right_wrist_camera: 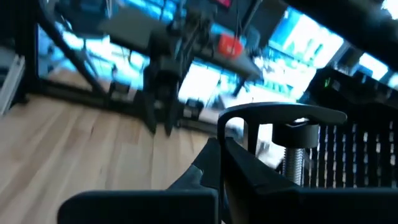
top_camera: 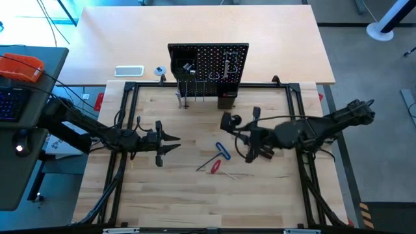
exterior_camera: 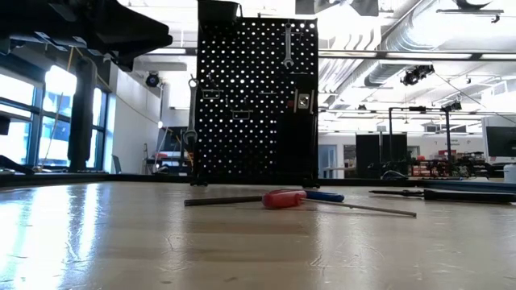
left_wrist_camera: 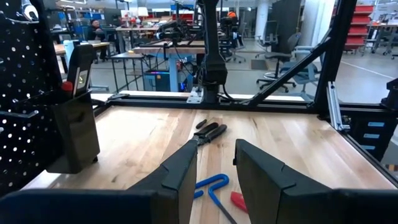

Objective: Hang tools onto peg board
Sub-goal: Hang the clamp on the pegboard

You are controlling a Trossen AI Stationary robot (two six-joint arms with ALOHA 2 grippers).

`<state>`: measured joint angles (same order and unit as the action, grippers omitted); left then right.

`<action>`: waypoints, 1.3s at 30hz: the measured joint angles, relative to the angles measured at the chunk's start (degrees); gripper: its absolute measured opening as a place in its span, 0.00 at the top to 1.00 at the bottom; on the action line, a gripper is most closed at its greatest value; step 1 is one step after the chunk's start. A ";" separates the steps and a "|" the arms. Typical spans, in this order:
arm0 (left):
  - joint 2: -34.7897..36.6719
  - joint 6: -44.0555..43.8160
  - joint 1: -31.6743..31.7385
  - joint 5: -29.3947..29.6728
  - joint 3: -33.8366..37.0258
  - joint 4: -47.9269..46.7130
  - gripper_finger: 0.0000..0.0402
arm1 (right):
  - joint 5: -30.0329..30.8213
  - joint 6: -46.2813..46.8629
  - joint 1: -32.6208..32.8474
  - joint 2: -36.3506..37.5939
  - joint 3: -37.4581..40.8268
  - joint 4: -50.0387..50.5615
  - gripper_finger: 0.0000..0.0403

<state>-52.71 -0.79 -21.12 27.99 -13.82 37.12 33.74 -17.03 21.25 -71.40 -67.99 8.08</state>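
1. Black cast-metal C-clamp (right_wrist_camera: 283, 134) with a silver threaded screw is what your right tool (top_camera: 229, 121) has clenched between its fingers; in the high view it sits just right of centre, in front of the upright black perforated peg board (top_camera: 208, 64) at upper centre. Judge it heavy for its size, rigid and smooth. The grip looks to be on the curved frame, so watch for it pivoting as you lift.
2. Red-handled T hex key lies on the wooden desk (top_camera: 182, 195) at lower centre of the high view, touching or just beside the blue-handled T hex key (top_camera: 223, 151). Both look light and stiff. Take the red key across its red handle and the blue one on its straight shaft near the blue bar.
3. Black pliers (left_wrist_camera: 210, 131) lie mid-frame in the left wrist view, beyond the other two tools. They are likely heavier and hinged, so pinch both handles together.
4. Your left tool (top_camera: 170, 143) hangs left of centre with fingers parted and nothing between them.
5. One silver wrench (exterior_camera: 289, 44) already hangs near the board's upper right in the low view.
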 joint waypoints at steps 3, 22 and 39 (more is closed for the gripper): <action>0.00 0.32 0.00 0.00 -0.02 -0.01 0.75 | -3.99 -3.06 -3.45 0.00 0.00 -4.91 1.00; 0.00 6.32 0.22 2.60 -0.47 7.36 0.75 | -38.48 1.14 -24.32 -4.78 -0.02 -27.91 1.00; -5.57 10.41 8.75 -22.86 -11.88 13.36 0.74 | -77.55 6.81 -17.80 -12.33 -0.02 -38.72 1.00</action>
<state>-58.28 9.62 -12.37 5.13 -25.71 50.49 -43.81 -10.22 3.44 -83.72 -68.01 -30.64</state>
